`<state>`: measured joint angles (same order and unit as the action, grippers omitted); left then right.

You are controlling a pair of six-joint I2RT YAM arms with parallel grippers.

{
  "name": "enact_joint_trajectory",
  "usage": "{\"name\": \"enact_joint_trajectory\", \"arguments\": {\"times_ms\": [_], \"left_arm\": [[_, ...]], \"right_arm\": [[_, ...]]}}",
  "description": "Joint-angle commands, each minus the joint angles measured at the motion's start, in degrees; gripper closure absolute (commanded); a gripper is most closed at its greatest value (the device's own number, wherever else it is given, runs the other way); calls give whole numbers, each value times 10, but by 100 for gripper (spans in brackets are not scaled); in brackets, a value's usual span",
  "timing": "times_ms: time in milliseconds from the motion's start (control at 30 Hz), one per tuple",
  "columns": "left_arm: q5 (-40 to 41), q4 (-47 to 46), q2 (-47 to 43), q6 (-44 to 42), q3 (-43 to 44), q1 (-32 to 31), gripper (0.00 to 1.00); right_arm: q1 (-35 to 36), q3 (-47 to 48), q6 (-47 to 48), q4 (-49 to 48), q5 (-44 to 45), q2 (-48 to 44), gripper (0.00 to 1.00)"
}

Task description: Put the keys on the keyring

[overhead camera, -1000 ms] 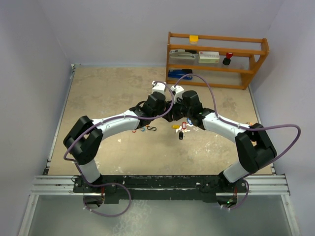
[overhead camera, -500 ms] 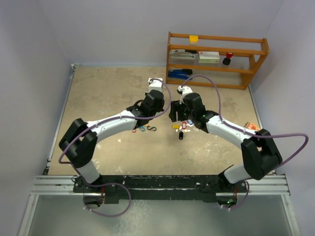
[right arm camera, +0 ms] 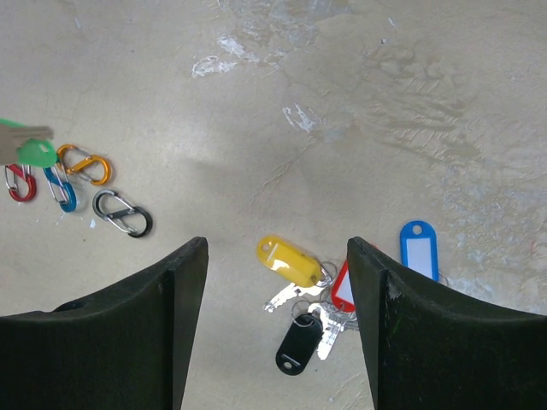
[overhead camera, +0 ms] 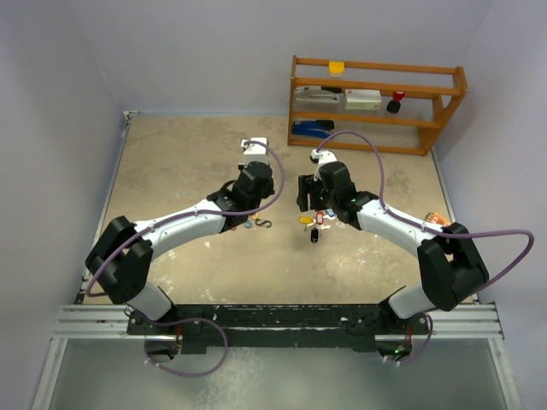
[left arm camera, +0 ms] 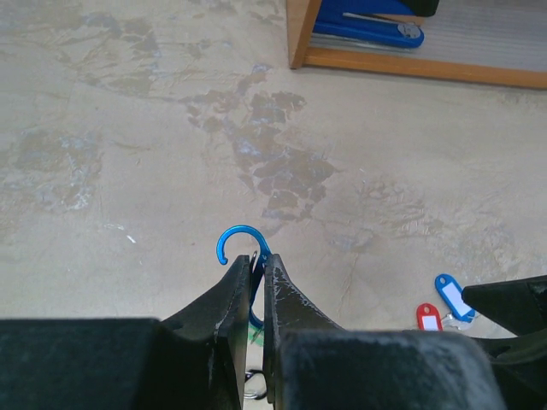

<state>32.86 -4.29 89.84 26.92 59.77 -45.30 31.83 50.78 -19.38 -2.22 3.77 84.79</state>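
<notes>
My left gripper [left arm camera: 259, 260] is shut on a blue S-shaped clip [left arm camera: 237, 239] whose hook sticks out above the fingertips. A green tag [left arm camera: 254, 336] shows just below the clip between the fingers, and at the left edge of the right wrist view [right arm camera: 34, 152]. My right gripper [right arm camera: 278, 243] is open and empty above a bunch of keys on the table: yellow tag [right arm camera: 291, 260], red tag [right arm camera: 344, 289], blue tag [right arm camera: 419, 248] and black fob [right arm camera: 292, 350]. In the top view the left gripper [overhead camera: 255, 209] is left of the bunch [overhead camera: 313, 224] and the right gripper [overhead camera: 306, 195] is over it.
Loose clips lie on the table left of the keys: orange [right arm camera: 85, 164], red [right arm camera: 19, 182], blue [right arm camera: 60, 190], black [right arm camera: 122, 213]. A wooden shelf [overhead camera: 376, 102] stands at the far right, with a blue stapler [left arm camera: 367, 21] on its bottom level. Walls close in both sides.
The two grippers met at the middle a second ago. My left arm has since drawn back to the left with the blue clip; the right gripper has moved back a little to the right.
</notes>
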Motion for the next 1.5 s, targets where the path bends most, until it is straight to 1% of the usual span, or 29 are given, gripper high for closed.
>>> {"name": "enact_joint_trajectory", "arguments": {"times_ms": [0, 300, 467, 633, 1000, 1333, 1400, 1467], "left_arm": [[18, -45, -33, 16, -4, 7, 100], [21, -42, -25, 23, -4, 22, 91], [16, -41, -25, 28, -4, 39, 83], [7, -45, -20, 29, -4, 63, 79], [-22, -59, 34, 52, -1, 156, 79], [-30, -54, 120, 63, 44, 205, 79], [-37, -56, 131, 66, 50, 214, 75], [-38, -58, 137, 67, 58, 223, 61]], "right_arm": [[1, 21, -7, 0, 17, -8, 31], [1, 17, -6, 0, 16, -6, 30], [1, 19, -8, 1, 13, -4, 31], [1, 21, -4, -1, 11, 2, 31], [2, 30, 0, 3, 4, 14, 31], [1, 28, 2, 7, 4, 17, 31], [1, 25, 0, 8, 3, 15, 31], [1, 20, 0, 4, 3, 13, 31]]}}
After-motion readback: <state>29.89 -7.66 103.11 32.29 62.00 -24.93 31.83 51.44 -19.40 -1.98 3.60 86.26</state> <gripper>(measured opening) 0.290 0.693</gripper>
